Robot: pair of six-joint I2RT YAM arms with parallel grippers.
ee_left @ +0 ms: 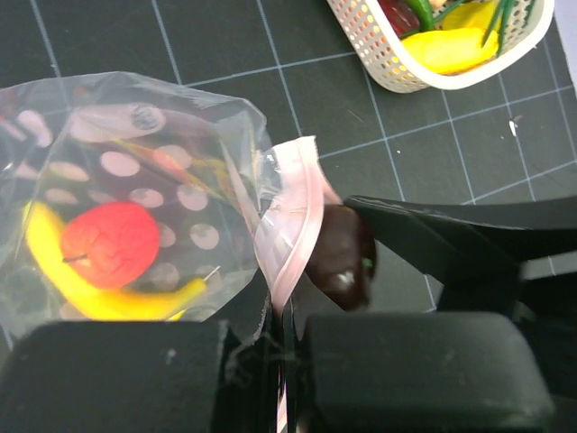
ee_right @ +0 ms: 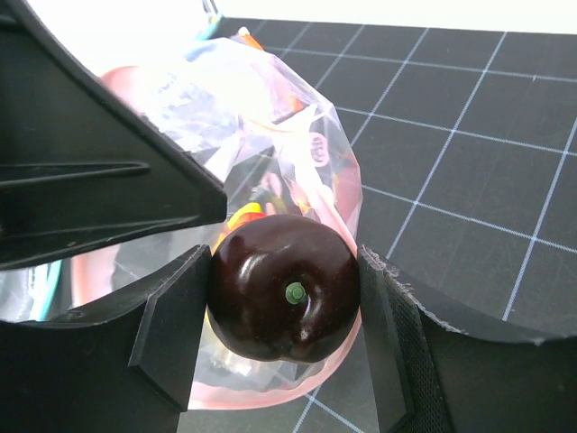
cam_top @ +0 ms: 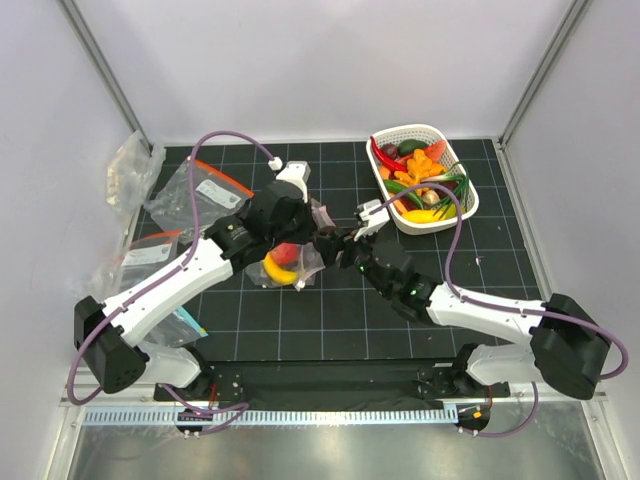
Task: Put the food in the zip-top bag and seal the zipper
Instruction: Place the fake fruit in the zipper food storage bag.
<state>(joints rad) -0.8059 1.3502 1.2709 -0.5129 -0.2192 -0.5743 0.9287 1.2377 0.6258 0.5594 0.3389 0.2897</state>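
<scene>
The clear zip-top bag lies mid-table; in the left wrist view the bag holds a red apple and a yellow banana. My left gripper is shut on the bag's pale pink zipper strip, holding the mouth up. My right gripper is shut on a dark purple fruit with a green stem, right at the bag's pink mouth edge. The same fruit shows in the left wrist view. More food lies in the white basket.
The white basket stands at the back right with peppers, chili and a banana. Clear bags with orange-red strips lie at the back left, another at the left. My two arms meet close together at the bag.
</scene>
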